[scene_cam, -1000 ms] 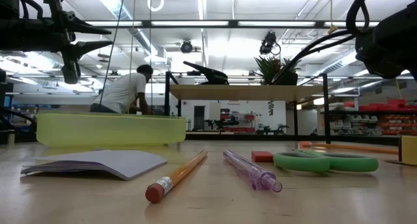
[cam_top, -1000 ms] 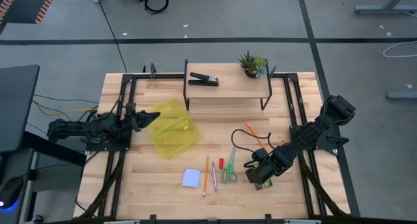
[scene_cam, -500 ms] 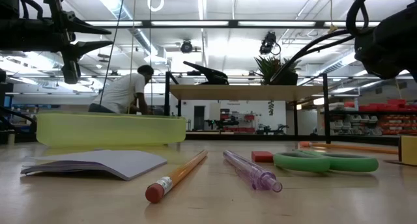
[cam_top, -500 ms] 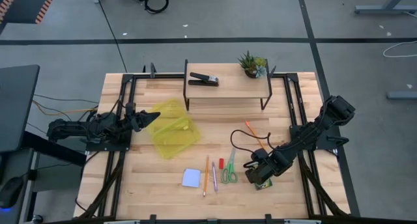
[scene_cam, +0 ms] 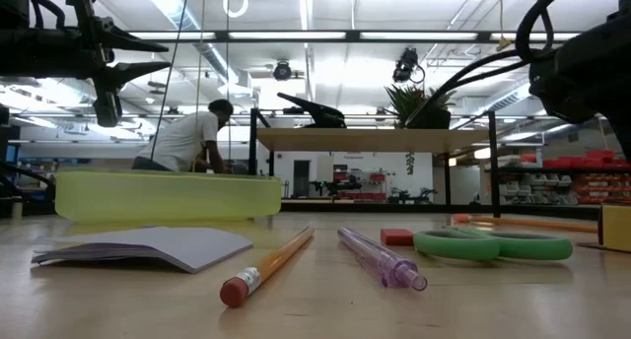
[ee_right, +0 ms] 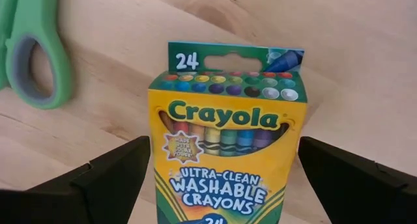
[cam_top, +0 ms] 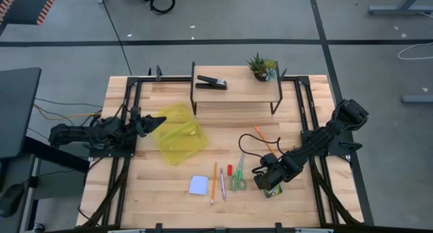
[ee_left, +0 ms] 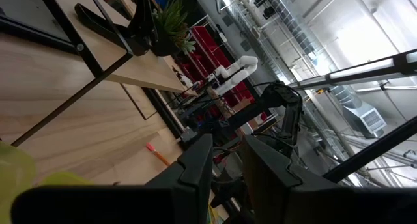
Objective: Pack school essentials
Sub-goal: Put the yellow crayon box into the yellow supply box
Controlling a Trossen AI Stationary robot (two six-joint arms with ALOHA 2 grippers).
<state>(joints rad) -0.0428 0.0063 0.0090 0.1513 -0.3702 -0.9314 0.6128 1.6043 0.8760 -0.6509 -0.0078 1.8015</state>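
right claw (ee_right: 221, 175) shifted slightly | straddles crayon box (ee_right: 225, 136) | label "Crayola", seemingly untouched

The left gripper (ee_left: 225, 160) fills the lower part of the left wrist view, its two dark fingers (ee_left: 197, 160) standing close together with only a narrow gap between them. A patch of translucent yellow plastic (ee_left: 14, 172) shows beside the fingers. Beyond lies the wooden tabletop (ee_left: 78, 126), with an orange pencil (ee_left: 157, 153) lying on it. A raised wooden shelf (ee_left: 140, 69) on black metal legs carries a black stapler (ee_left: 98, 21) and a small green potted plant (ee_left: 171, 25). Farther off the right arm (ee_left: 277, 107) shows dark against the bright room.
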